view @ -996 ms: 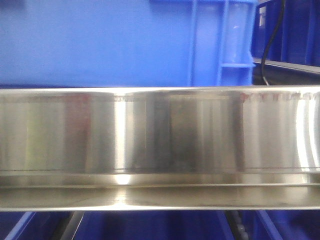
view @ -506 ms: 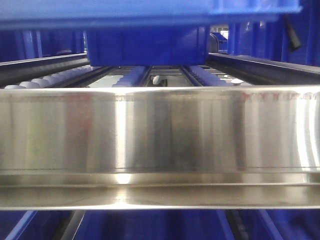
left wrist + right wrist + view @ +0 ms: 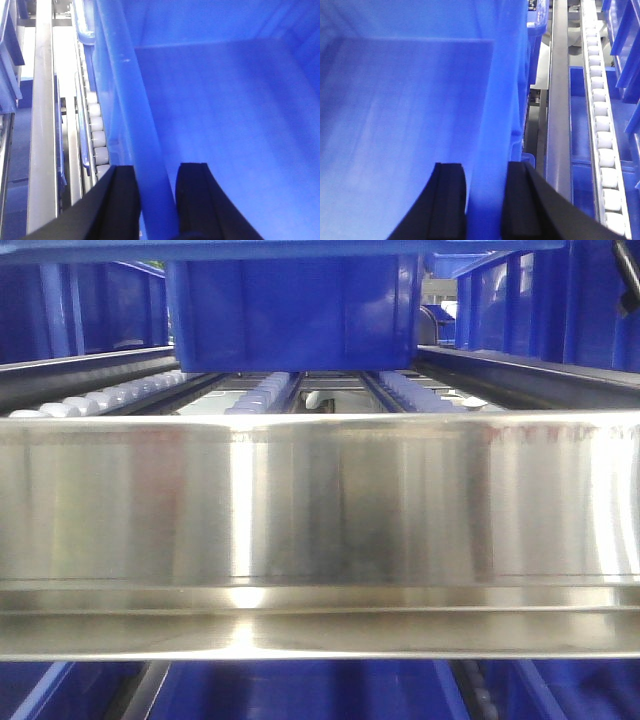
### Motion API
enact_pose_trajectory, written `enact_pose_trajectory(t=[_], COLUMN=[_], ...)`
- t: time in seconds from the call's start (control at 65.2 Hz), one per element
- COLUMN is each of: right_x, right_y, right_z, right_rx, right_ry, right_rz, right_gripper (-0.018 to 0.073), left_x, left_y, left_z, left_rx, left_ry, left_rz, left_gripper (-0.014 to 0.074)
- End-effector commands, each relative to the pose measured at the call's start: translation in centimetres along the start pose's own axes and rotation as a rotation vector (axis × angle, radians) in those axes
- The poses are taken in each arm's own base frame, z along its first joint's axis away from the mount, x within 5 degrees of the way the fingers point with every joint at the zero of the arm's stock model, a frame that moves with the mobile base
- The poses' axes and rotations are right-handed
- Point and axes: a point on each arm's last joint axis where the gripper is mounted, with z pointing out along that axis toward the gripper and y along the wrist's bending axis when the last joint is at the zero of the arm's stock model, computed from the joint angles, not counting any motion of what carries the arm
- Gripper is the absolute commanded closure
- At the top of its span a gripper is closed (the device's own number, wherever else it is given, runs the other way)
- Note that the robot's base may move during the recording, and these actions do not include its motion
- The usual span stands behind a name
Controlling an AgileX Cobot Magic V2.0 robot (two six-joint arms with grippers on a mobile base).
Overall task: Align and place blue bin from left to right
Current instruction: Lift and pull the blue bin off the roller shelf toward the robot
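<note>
The blue bin (image 3: 290,315) hangs above the roller tracks at the top middle of the front view, only its lower edge showing. In the left wrist view my left gripper (image 3: 157,170) is shut on the blue bin's left rim (image 3: 135,110), one black finger outside the wall and one inside. The right wrist view shows my right gripper (image 3: 484,167) shut on the bin's right rim (image 3: 502,100) in the same way. The bin's inside (image 3: 225,100) holds nothing.
A wide stainless steel rail (image 3: 320,510) crosses the front view below the bin. White roller tracks (image 3: 100,400) run away beneath the bin, also along its sides (image 3: 95,135) (image 3: 602,140). Other blue bins (image 3: 530,300) stand on both sides.
A second ago the bin's side wall filled the top of the front view. It has since risen, baring the roller tracks, and now sits a little higher than half a second ago.
</note>
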Motion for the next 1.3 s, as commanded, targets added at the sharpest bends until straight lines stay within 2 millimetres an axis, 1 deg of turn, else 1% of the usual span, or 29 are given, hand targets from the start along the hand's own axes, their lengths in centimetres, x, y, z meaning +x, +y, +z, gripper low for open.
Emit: enact_pose_trajectory(t=[0.0,1.288], right_x=[-1.29,-1.33], right_y=[0.35,0.37], right_z=[-1.72,-1.73], right_rx=[-0.046,-0.047], right_ry=[-0.143,-0.147], right_rz=[-0.022,-0.022], right_gripper=[0.0629,0.0629], left_x=[-0.99,-0.99], left_y=[-0.59,-0.56], left_z=[-0.98,-0.9], left_rx=[0.042,0.04], left_ry=[-0.103,-0.101], left_rz=[0.002,0.002], left_gripper=[0.0708,0.0708])
